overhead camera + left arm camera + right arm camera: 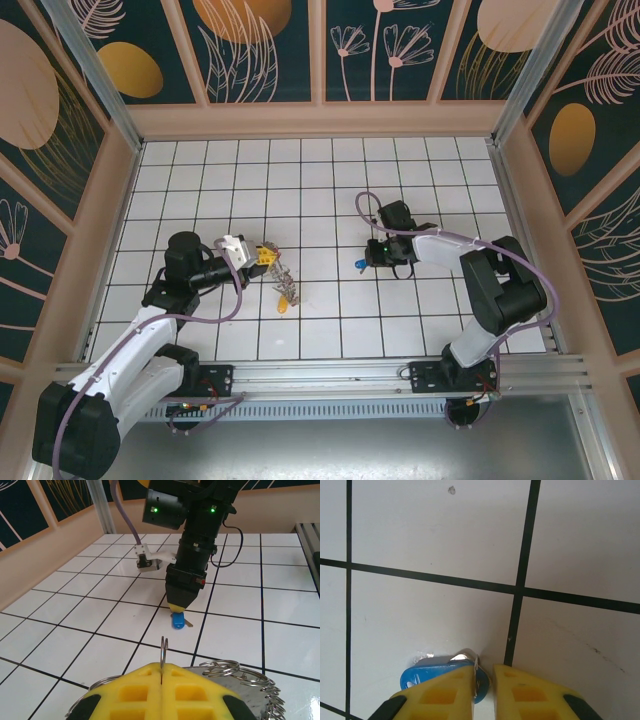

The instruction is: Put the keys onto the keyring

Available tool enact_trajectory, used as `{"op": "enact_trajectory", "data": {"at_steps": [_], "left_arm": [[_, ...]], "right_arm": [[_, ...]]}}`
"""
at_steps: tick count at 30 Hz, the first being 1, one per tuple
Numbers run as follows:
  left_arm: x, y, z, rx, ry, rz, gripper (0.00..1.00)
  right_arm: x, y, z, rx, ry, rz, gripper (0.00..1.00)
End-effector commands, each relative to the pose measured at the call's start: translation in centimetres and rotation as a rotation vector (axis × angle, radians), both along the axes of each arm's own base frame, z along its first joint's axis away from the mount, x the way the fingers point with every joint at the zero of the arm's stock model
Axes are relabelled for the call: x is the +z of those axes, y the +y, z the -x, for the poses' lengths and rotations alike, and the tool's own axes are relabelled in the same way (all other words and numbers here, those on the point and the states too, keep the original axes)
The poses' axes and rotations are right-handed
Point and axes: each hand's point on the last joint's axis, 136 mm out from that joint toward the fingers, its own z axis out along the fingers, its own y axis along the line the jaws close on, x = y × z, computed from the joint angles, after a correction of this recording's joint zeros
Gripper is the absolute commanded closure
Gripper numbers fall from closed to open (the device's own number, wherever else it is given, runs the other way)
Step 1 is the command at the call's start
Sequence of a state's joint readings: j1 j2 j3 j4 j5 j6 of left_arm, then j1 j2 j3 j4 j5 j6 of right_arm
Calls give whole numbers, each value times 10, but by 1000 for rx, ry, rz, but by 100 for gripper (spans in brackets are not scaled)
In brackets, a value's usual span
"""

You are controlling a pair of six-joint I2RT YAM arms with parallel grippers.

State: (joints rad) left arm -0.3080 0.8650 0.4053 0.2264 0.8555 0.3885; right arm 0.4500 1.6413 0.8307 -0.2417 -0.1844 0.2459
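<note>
**Q:** What does the arm on the left hold?
**A:** The left gripper [262, 255] is closed on the keyring [163, 651]. In the left wrist view the ring's wire stands upright and edge-on in the seam between the yellow fingers [130, 692].

**Q:** Which way does the bunch run?
**A:** From above, the keys [285, 282] trail from the fingertips toward the near edge and slightly rightward, so their long axis is diagonal. At the low end a yellow key [283, 305] touches the tiled floor [330, 180]. Whether it hangs on the ring cannot be told.

**Q:** What lies further right?
**A:** A blue key [359, 265] rests on the floor, well apart from the bunch, with a stretch of tiles between them. In the right wrist view its long axis runs across the picture, with the blue head to the left and the metal end at the fingers.

**Q:** And the right arm?
**A:** The right gripper [369, 262] points down, its tips at the blue key. A narrow gap shows between the jaws, and whether they pinch the key cannot be told. A purple cable [360, 205] loops just behind it.
</note>
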Motion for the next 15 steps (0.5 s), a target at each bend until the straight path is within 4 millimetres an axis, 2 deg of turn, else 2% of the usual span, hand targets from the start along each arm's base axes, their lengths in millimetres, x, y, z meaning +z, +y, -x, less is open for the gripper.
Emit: {"op": "enact_trajectory", "data": {"at_steps": [1, 4, 8, 11, 15], "left_arm": [[13, -3, 4, -37, -71, 10, 100], [14, -3, 6, -37, -87, 11, 100], [15, -2, 7, -37, -97, 13, 100], [17, -2, 7, -38, -103, 15, 100], [19, -2, 8, -39, -110, 23, 100]], "right_arm": [[4, 8, -2, 10, -11, -17, 84], [8, 9, -3, 14, -28, -18, 98], [21, 12, -5, 34, -82, -34, 100], [48, 27, -2, 126, -167, -104, 100], [93, 54, 13, 281, -350, -209, 100]]}}
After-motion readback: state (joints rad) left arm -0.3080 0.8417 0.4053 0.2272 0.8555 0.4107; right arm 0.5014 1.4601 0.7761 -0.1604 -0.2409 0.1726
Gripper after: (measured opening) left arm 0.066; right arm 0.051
